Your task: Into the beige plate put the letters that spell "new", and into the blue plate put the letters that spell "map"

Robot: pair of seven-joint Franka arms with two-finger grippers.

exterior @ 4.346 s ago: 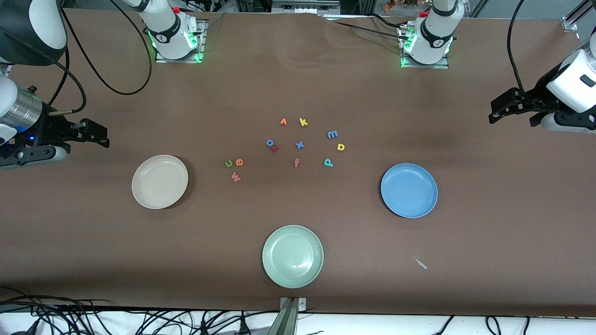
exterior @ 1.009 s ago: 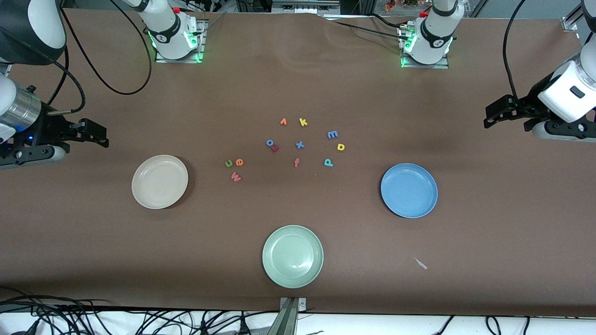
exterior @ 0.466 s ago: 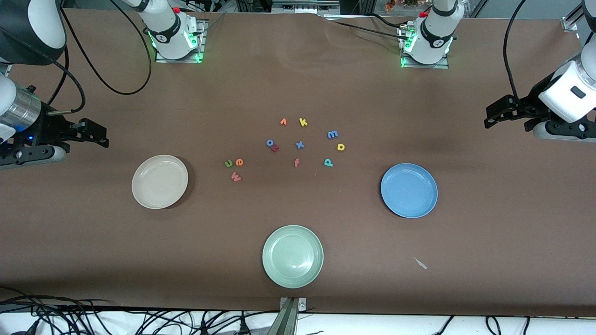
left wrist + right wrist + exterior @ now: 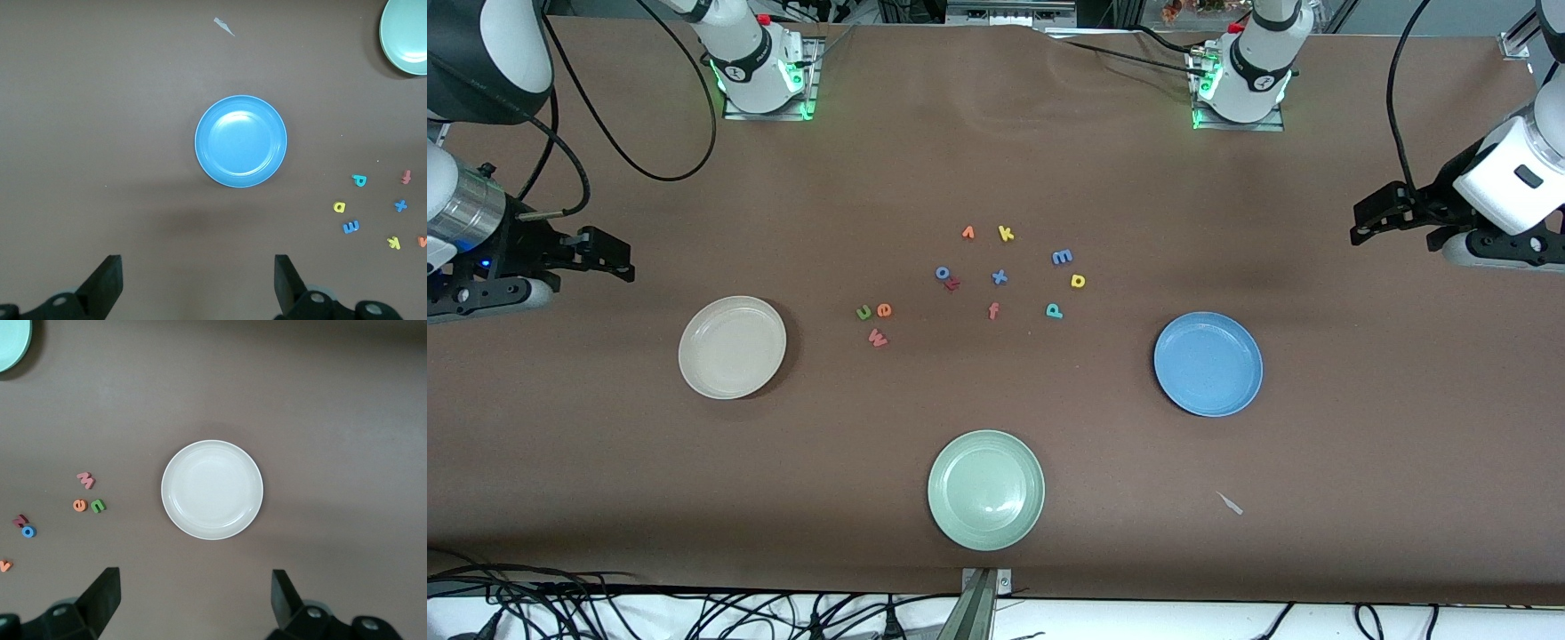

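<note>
The olive n (image 4: pixel 863 312), orange e (image 4: pixel 883 309) and salmon w (image 4: pixel 879 338) lie together on the brown table beside the empty beige plate (image 4: pixel 732 347). Blue m (image 4: pixel 1062 257), yellow a (image 4: pixel 1078 281) and teal p (image 4: pixel 1054 310) lie toward the empty blue plate (image 4: pixel 1208 363). My right gripper (image 4: pixel 624 260) hangs open and empty at its end of the table, looking down on the beige plate (image 4: pixel 212 489). My left gripper (image 4: pixel 1360 224) hangs open and empty at its end, over bare table beside the blue plate (image 4: pixel 241 141).
A pale green plate (image 4: pixel 985 489) sits near the front edge. Among the task letters lie an orange v (image 4: pixel 967 233), yellow k (image 4: pixel 1006 234), blue o (image 4: pixel 943 272), dark red letter (image 4: pixel 953 284), blue x (image 4: pixel 1000 277) and orange f (image 4: pixel 993 310). A pale scrap (image 4: pixel 1231 503) lies nearer the camera than the blue plate.
The left gripper has shifted slightly since the earliest frame. Over the last second nothing visibly moves; letters and plates lie as before.
</note>
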